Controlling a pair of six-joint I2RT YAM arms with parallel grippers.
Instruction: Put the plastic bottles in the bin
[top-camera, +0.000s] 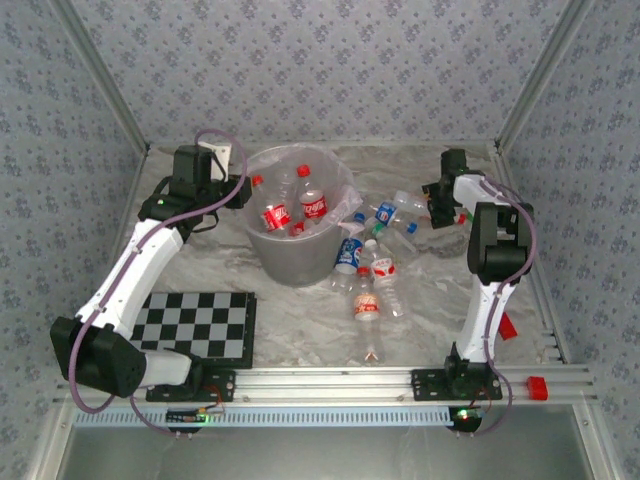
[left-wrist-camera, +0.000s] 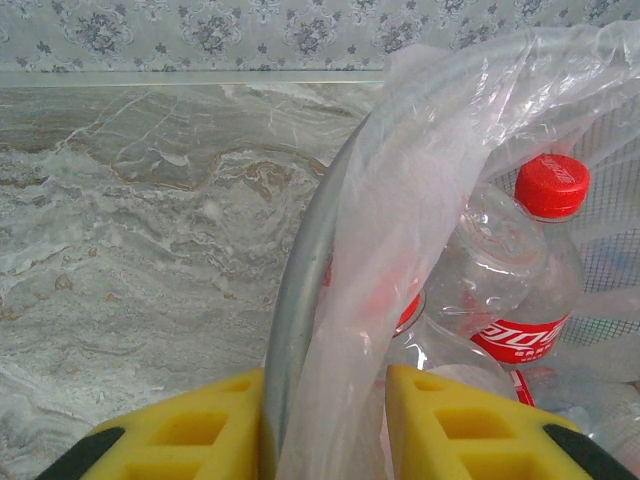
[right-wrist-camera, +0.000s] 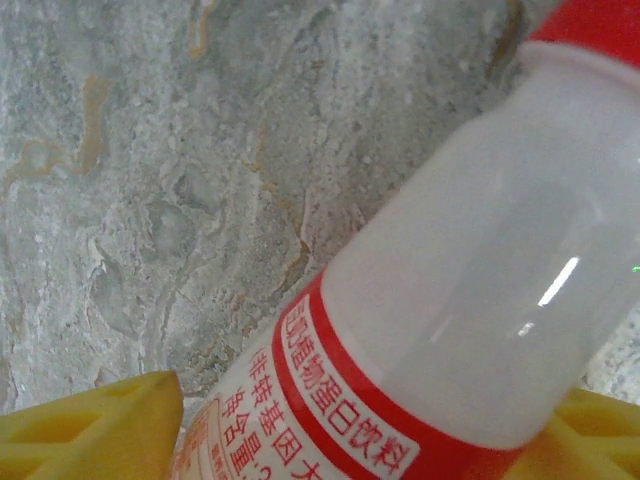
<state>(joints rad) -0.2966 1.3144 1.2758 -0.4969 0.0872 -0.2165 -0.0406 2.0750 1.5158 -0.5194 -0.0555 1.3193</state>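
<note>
Looking down from above, the round grey plastic bin (top-camera: 296, 262) with its crinkly translucent liner (top-camera: 345, 185) stands at the back middle of the marbled grey table (top-camera: 430, 300). Some small clear plastic bottles (top-camera: 313, 205) are inside it, and more lie scattered on the table just to its right. The left gripper (top-camera: 238, 190) sits at the bin's left rim, its arm stretched long from the near left corner. The right gripper (top-camera: 438, 215) is down at the far right edge of the scatter, its arm standing tall with the elbow high and the wrist tipped downward. The bin lies to that gripper's left, across the loose bottles, and the right arm is plainly the nearer one to them.

From the left wrist, the yellow fingers (left-wrist-camera: 200, 435) stand on either side of the bin's rim and the folded liner, pressed in on them. A red-capped bottle (left-wrist-camera: 520, 290) shows inside the bin beyond.

From the right wrist, a milky white plastic bottle (right-wrist-camera: 440, 300) with a red label band lies between that gripper's own yellow fingers (right-wrist-camera: 90, 430). Its long axis runs diagonally, red cap up and to the right, so it crosses the jaw line at a slant. The jaws straddle its body, but whether they are clamped on it I cannot tell. I'd judge the coming move is a lift, then a set-down at the table's far right corner.
</note>
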